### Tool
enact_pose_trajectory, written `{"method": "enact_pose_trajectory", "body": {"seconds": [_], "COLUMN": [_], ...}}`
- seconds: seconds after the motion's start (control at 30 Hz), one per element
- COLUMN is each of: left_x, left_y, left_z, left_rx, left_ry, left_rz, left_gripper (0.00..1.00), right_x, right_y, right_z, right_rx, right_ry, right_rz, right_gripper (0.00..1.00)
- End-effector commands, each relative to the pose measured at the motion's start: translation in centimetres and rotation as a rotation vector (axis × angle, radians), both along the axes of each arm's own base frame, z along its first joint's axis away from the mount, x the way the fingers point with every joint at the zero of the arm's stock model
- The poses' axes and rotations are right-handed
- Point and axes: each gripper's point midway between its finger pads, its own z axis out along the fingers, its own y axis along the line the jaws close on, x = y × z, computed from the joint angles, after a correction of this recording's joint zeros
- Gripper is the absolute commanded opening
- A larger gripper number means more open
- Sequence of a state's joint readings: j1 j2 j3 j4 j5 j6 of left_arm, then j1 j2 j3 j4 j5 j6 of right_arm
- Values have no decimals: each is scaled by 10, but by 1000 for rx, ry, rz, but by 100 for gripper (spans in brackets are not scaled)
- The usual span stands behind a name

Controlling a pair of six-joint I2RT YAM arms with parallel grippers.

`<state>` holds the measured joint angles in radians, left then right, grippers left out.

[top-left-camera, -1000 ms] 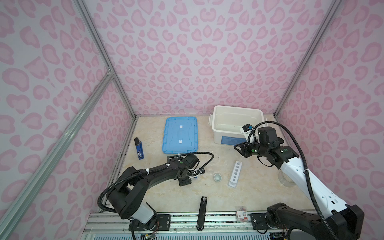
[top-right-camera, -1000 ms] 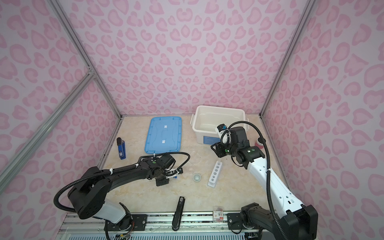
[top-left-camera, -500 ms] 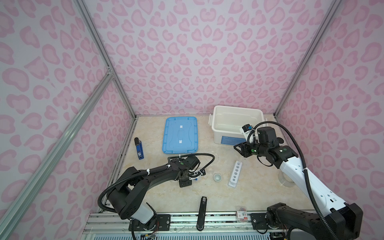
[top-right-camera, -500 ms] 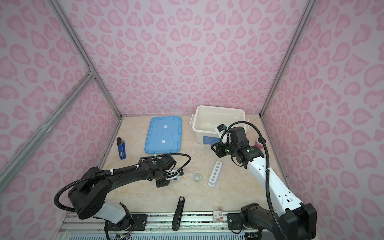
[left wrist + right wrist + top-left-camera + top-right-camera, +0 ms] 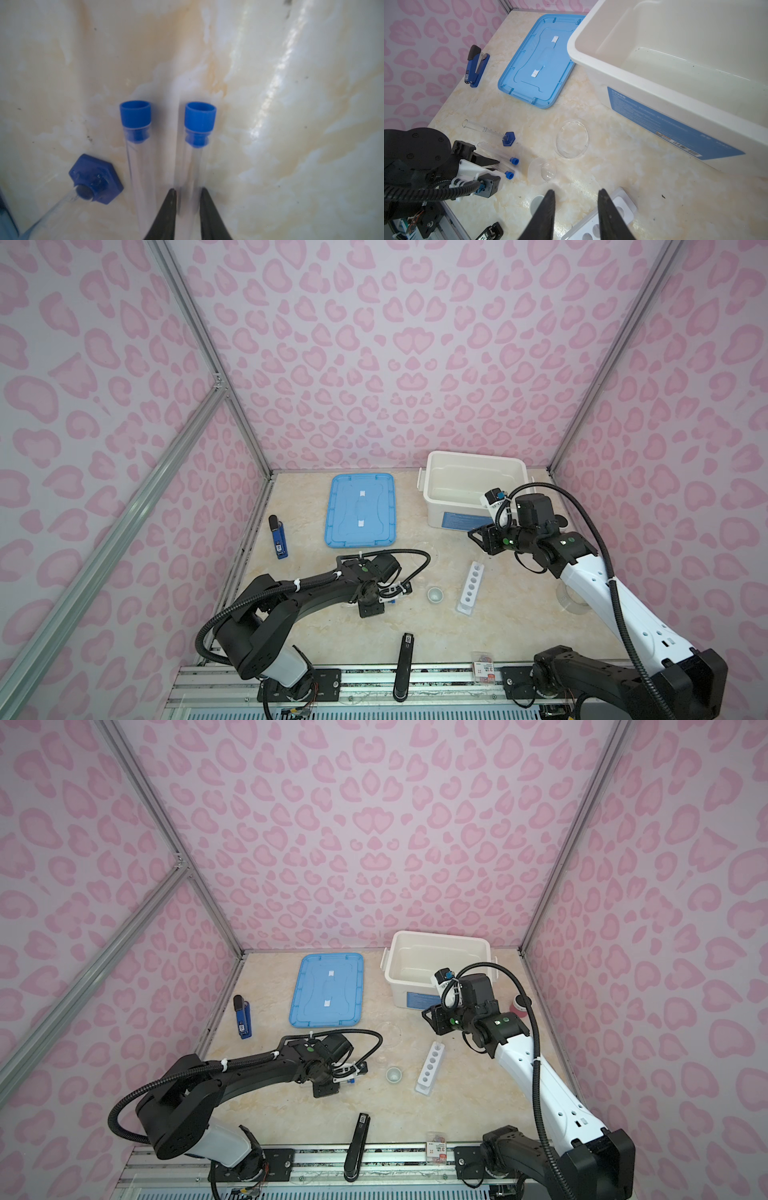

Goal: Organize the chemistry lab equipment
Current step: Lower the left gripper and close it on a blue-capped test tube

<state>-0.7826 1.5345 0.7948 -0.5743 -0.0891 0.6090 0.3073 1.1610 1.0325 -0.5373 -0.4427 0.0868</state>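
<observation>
Bin [image 5: 469, 472] open, lid [image 5: 359, 510] beside; test tubes [image 5: 136, 116] outside rack [image 5: 470, 588]

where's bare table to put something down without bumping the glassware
Free: the front strip between the rack and the black tool; the gap between the blue lid and the white bin. Crowded: around the left gripper, with its test tube, a second tube, the cylinder, glass dishes and cup.

We see the desk [image 5: 291, 124] as a glossy, cream, marble-patterned surface that throws back streaks of light, and the test tubes [image 5: 140, 170] on it as clear, smooth glass or plastic with matt blue plastic caps [image 5: 135, 114]. The tub [image 5: 612, 33] and lid [image 5: 529, 68] look like smooth plastic with a soft sheen, and the left end effector [image 5: 188, 190] is matt black.
</observation>
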Motion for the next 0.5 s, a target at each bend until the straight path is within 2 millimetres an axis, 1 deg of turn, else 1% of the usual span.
{"method": "enact_pose_trajectory", "body": {"seconds": [0.0, 0.17, 0.33, 0.47], "left_x": [-1, -2, -4, -3], "left_y": [-1, -1, 0, -1], "left_z": [1, -1, -3, -1], "left_rx": [-8, -7, -3, -7], "left_ry": [-1, 9, 12, 11], "left_rz": [3, 3, -1, 0], "left_gripper": [24, 24, 19, 17], "right_x": [2, 1, 0, 0], "right_y": [-1, -2, -2, -2], "right_z": [2, 3, 2, 2], "right_rx": [2, 1, 2, 0], "right_ry": [-15, -19, -20, -18], "right_rz": [-6, -10, -12, -12], "right_gripper": [35, 36, 36, 36]}}
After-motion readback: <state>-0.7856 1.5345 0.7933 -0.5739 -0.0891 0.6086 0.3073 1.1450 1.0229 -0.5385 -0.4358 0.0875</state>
